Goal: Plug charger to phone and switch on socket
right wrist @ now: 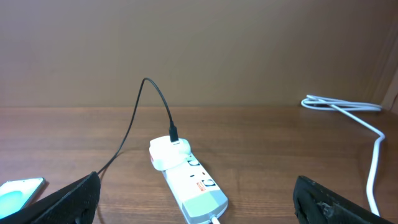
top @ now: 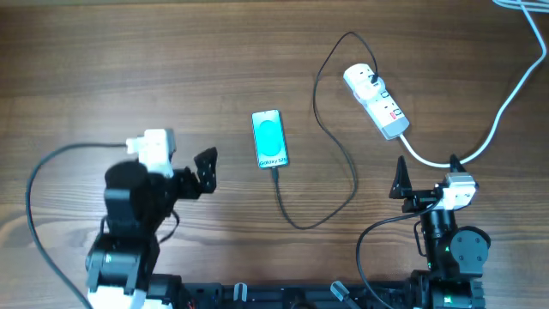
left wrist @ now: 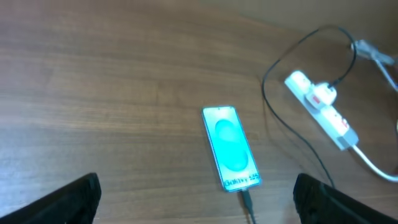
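Note:
The phone lies flat mid-table, cyan screen up, white text strip at its near end. The charger cable runs from a white adapter on the socket, loops over the table, and its plug tip meets the phone's near end and looks inserted. My left gripper is open and empty, left of the phone; it also shows in the left wrist view. My right gripper is open and empty, just short of the socket; it also shows in the right wrist view.
The socket's thick white cord curves from its near end past my right gripper to the far right corner, and shows in the right wrist view. The table is brown wood.

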You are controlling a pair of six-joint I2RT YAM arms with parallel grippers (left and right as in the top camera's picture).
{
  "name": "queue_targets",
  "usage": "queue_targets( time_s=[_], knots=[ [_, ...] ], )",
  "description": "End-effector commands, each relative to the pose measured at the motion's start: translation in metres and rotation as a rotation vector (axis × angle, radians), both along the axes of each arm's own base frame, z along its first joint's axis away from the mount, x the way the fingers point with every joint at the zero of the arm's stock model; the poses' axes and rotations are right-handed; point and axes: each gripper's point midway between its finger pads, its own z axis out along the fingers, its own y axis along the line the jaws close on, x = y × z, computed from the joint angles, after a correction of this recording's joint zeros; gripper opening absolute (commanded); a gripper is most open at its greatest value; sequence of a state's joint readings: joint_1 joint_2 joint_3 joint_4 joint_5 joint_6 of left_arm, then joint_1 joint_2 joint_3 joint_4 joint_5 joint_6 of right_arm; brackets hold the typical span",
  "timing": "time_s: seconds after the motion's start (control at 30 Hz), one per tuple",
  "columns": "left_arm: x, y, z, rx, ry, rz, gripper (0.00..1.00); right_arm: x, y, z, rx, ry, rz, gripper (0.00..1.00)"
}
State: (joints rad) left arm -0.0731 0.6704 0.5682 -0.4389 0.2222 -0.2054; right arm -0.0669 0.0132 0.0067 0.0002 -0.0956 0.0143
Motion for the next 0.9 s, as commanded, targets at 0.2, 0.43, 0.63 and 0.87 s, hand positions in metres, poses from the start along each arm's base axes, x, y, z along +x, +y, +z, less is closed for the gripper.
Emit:
queue_targets(
  time_s=[0.2, 0.43, 0.63, 0.87],
  knots=[
    [-0.035, 0.029, -0.015, -0.060, -0.301, 0.149, 1.00, 0.000, -0.002, 0.002, 0.012, -0.010, -0.011, 1.00],
    [-0.030, 0.039, -0.023, -0.055, -0.396, 0.188, 1.00, 0.000, -0.002, 0.002, 0.012, -0.010, -0.011, 1.00],
    [-0.021, 0.046, -0.026, -0.013, -0.483, 0.217, 1.00, 0.000, -0.002, 0.002, 0.012, -0.010, -0.011, 1.00],
    [-0.021, 0.048, -0.029, 0.218, -0.512, 0.155, 1.00, 0.000, -0.002, 0.002, 0.012, -0.010, -0.011, 1.00]
  ],
)
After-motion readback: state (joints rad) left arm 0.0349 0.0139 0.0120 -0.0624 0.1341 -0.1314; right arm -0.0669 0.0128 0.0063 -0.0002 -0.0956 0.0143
